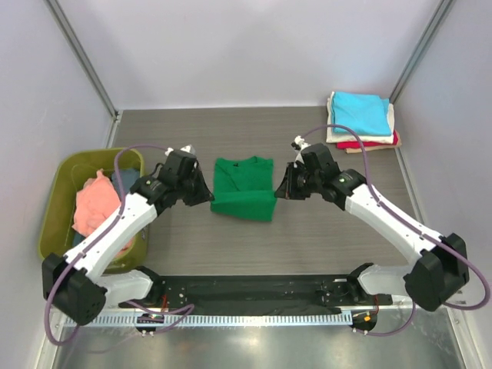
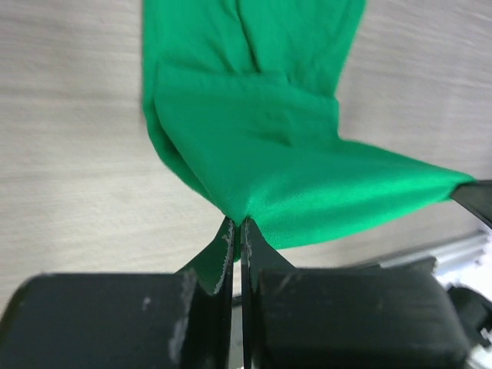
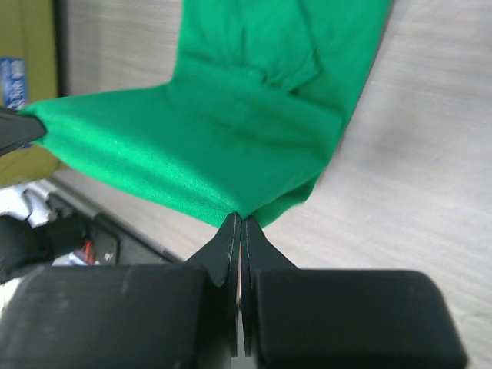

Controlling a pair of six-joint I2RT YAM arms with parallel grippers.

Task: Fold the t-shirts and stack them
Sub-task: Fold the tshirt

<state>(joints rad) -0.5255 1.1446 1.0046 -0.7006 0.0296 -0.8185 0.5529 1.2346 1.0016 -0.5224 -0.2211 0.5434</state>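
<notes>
Top external view: the green t-shirt (image 1: 244, 187) is lying partly folded on the table (image 1: 323, 231), between the two arms. The left gripper (image 2: 236, 224) and the right gripper (image 3: 239, 221) are each pinching one near corner, jaws closed tight on thin cloth. The fabric is sagging and creasing between the pinches, so it is probably light, limp and stretchy. Corners and hems are likely giving the surest hold.
</notes>
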